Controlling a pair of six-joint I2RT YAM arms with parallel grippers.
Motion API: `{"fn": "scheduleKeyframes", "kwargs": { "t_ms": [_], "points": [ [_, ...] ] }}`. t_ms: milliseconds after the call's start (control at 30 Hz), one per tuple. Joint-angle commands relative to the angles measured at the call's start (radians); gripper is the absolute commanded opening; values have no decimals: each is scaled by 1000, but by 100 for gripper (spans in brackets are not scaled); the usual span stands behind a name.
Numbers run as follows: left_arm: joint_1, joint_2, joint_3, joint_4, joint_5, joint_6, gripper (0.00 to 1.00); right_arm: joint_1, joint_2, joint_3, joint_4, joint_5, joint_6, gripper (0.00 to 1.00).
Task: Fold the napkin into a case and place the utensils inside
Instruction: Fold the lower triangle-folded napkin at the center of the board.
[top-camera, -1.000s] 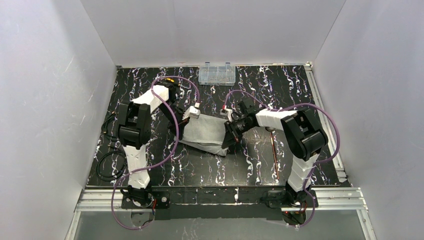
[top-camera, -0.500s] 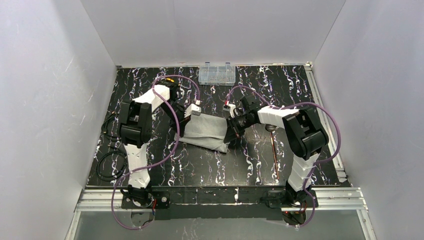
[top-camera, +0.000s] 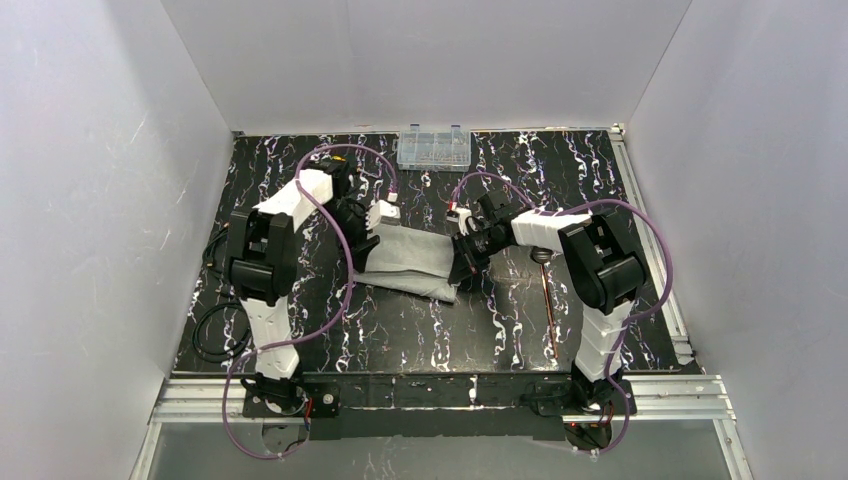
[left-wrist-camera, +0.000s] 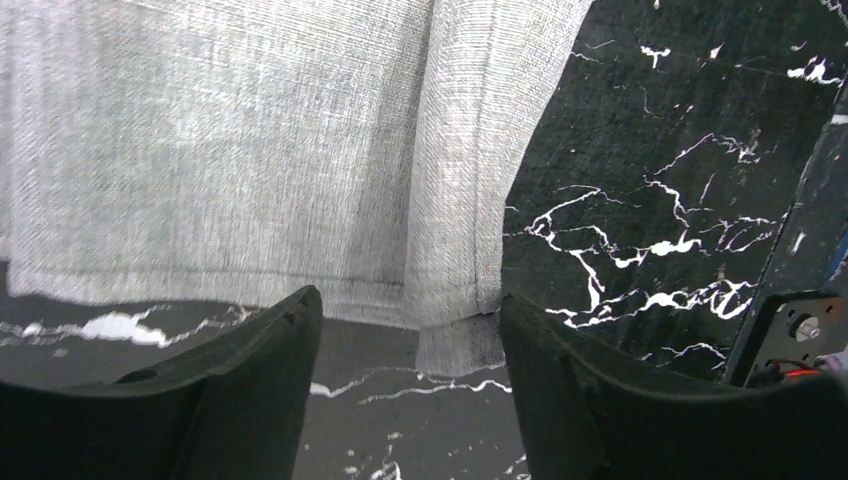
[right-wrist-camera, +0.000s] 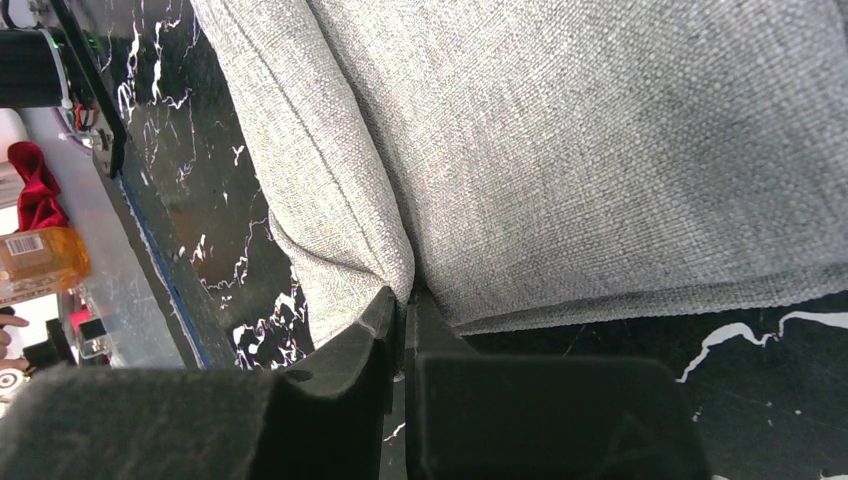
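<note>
Napkin (top-camera: 410, 262), large light-grey plain matte cloth, lies folded into a layered strip flat on the black white-veined marble table (top-camera: 420, 335), well apart from the clear plastic compartment box (top-camera: 433, 147) and on the arm-base side of it. Right gripper (right-wrist-camera: 403, 300) clenched on a doubled fold at the napkin's edge, on the strip end right of the box; cloth pinched between the black fingertips. Left gripper (left-wrist-camera: 408, 310) released, jaws wide apart, nothing held; the napkin's hem lies on the table just ahead of its tips, at the strip end left of the box. Utensils (top-camera: 548, 310), thin copper-brown metal cutlery with a dark rounded spoon head, lie on the table farther right of the box than the napkin, apart from the cloth, untouched.
</note>
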Motion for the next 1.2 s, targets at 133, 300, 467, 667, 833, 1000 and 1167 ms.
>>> {"fn": "scheduleKeyframes", "kwargs": {
  "t_ms": [133, 300, 467, 667, 833, 1000, 1167],
  "points": [
    [15, -114, 108, -118, 8, -28, 83, -1, -36, 23, 2, 30, 12, 1],
    [-11, -129, 59, -78, 21, -86, 82, 0, -43, 24, -7, 46, 18, 1],
    [-23, -185, -31, 154, -22, -179, 83, 0, -62, 39, -22, 45, 19, 1],
    [-56, -188, -23, 212, -21, -189, 84, 0, -51, 88, -63, 37, 53, 4],
    [-87, -157, -69, 215, -43, -148, 78, 2, -46, 107, -73, 37, 66, 6],
    [-95, -179, -124, 284, -21, -163, 77, 4, -48, 115, -76, 56, 74, 5],
    [-113, -208, -156, 313, -25, -156, 77, 10, -27, 111, -98, 105, 59, 5]
  ]
}}
